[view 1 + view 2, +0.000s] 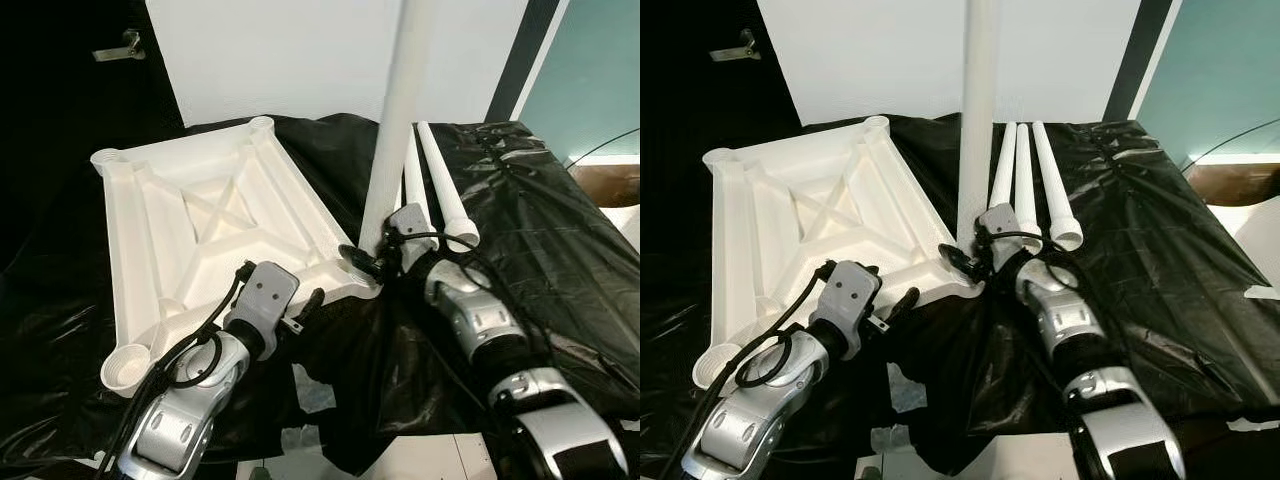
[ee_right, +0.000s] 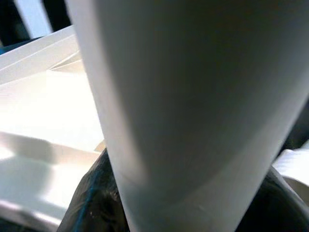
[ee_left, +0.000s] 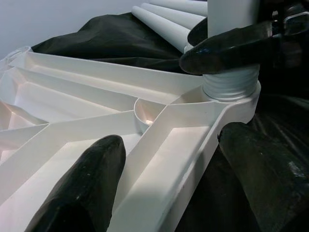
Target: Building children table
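Left of centre, upturned white plastic tabletop (image 1: 210, 225), ribbed underside, lies on crinkled black sheet (image 1: 560, 250). Right gripper (image 3: 227, 46) clamped round smooth white upright leg (image 1: 400, 120), threaded end in corner socket (image 3: 231, 94). Left gripper (image 3: 174, 179) spread wide astride tabletop edge. 3 spare tapered legs (image 1: 1040, 185) beside.

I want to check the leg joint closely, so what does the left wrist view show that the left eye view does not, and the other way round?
Left wrist view: the leg's ribbed thread sitting at the corner socket, partly exposed, with a right gripper finger across the leg just above.

Left eye view: the whole upturned tabletop, its other corner sockets, both silver arms, and the black sheet.

Both: the standing leg at the tabletop's near corner, and spare legs lying on the sheet.
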`<state>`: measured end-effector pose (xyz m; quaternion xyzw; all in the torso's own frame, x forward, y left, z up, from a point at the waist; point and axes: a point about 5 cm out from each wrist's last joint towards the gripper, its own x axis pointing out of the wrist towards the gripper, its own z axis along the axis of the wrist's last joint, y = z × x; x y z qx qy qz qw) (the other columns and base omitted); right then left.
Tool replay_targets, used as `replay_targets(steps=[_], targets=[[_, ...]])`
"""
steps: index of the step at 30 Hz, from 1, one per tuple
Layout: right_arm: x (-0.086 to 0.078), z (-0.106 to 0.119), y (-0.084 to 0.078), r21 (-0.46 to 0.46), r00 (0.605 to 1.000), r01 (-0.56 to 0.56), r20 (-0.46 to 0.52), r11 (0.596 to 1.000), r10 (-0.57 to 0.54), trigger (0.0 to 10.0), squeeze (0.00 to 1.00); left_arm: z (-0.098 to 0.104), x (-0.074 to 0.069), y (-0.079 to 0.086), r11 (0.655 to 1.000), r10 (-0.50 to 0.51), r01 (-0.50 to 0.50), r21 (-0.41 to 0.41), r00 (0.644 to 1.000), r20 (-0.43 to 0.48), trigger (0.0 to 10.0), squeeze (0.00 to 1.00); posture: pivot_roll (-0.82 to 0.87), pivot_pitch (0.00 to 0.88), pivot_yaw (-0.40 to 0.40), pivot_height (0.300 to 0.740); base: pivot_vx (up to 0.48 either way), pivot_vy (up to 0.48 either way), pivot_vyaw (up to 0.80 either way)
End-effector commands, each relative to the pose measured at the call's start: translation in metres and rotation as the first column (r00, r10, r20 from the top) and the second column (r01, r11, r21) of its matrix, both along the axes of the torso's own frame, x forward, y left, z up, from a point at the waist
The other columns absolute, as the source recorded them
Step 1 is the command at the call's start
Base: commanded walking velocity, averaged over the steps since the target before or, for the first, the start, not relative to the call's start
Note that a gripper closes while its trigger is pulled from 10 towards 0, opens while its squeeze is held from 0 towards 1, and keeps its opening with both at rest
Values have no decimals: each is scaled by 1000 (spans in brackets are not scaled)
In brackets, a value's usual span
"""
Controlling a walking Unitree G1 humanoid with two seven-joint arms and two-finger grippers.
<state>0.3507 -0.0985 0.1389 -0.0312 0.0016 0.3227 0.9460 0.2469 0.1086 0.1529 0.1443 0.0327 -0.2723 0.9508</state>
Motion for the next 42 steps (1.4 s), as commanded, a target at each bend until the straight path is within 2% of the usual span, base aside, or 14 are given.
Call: replay_targets(steps=[1, 9, 11, 14, 15, 16, 18, 22, 23, 28, 32, 33, 34, 42], targets=[[-3, -13, -1, -5, 996, 73, -57, 997, -73, 0, 0, 5, 0, -2, 1000, -5, 5, 4, 1000, 16, 10000, 0, 160, 30, -22, 740, 0, 0, 0], [-11, -13, 16, 69, 974, 225, -54, 972, -222, 0, 0, 6, 2, -2, 1000, -12, 11, 5, 1000, 20, 10000, 0, 152, 34, -18, 740, 0, 0, 0], [-16, -14, 27, 90, 951, 307, -75, 948, -300, 0, 0, 8, 3, -2, 1000, -14, 14, 4, 1000, 25, 10000, 0, 149, 36, -17, 740, 0, 0, 0], [-21, -11, 34, 98, 947, 319, -65, 943, -314, 0, 0, 9, 3, -3, 1000, -17, 17, 2, 999, 31, 10000, 0, 149, 35, -17, 740, 0, 0, 0], [-22, -9, 34, 115, 950, 310, -64, 944, -305, 2588, 0, 9, 4, -3, 1000, -19, 19, 0, 999, 32, 10000, 0, 142, 38, -11, 740, 0, 0, 0], [-22, -9, 34, 115, 950, 310, -64, 944, -305, 2588, 0, 9, 4, -3, 1000, -19, 19, 0, 999, 32, 10000, 0, 142, 38, -11, 740, 0, 0, 0], [-22, -5, 31, 136, 954, 301, -51, 944, -297, 10000, 0, 9, 4, -4, 1000, -26, 26, -1, 999, 33, 10000, 0, 141, 39, -11, 740, 0, 0, 0], [-21, 2, 22, 162, 962, 272, -25, 949, -272, 10000, 0, 10, 4, -3, 1000, -28, 28, 2, 999, 32, 10000, 0, 136, 41, -9, 740, 0, 0, 0], [-21, 3, 20, 165, 966, 259, -20, 952, -259, 10000, 1000, 10, 5, -3, 1000, -27, 27, 3, 999, 33, 10000, 0, 136, 41, -9, 740, 0, 0, 0], [-19, 12, 1, 160, 987, 154, 15, 975, -159, 10000, 1000, 11, 5, -4, 1000, -28, 28, 3, 999, 36, 10000, 0, 135, 42, -11, 740, 0, 0, 0], [-21, 15, -4, 138, 998, 55, 32, 989, -60, 10000, 1000, 11, 5, -4, 1000, -28, 28, 3, 999, 36, 10000, 0, 136, 43, -12, 740, 0, 0, 0], [-22, 16, -6, 130, 999, 5, 35, 992, -9, 10000, 306, 11, 5, -4, 1000, -29, 28, 4, 999, 36, 10000, 0, 135, 41, -13, 740, 0, 0, 0], [-22, 15, -10, 120, 998, -61, 31, 991, 58, 10000, 0, 11, 5, -4, 1000, -30, 30, 5, 999, 37, 10000, 0, 139, 40, -15, 740, 0, 0, 0], [-17, 9, -18, 53, 978, -209, 22, 977, 208, 10000, 0, 11, 6, -4, 1000, -27, 26, 6, 999, 40, 10000, 0, 140, 34, -18, 740, 0, 0, 0]])
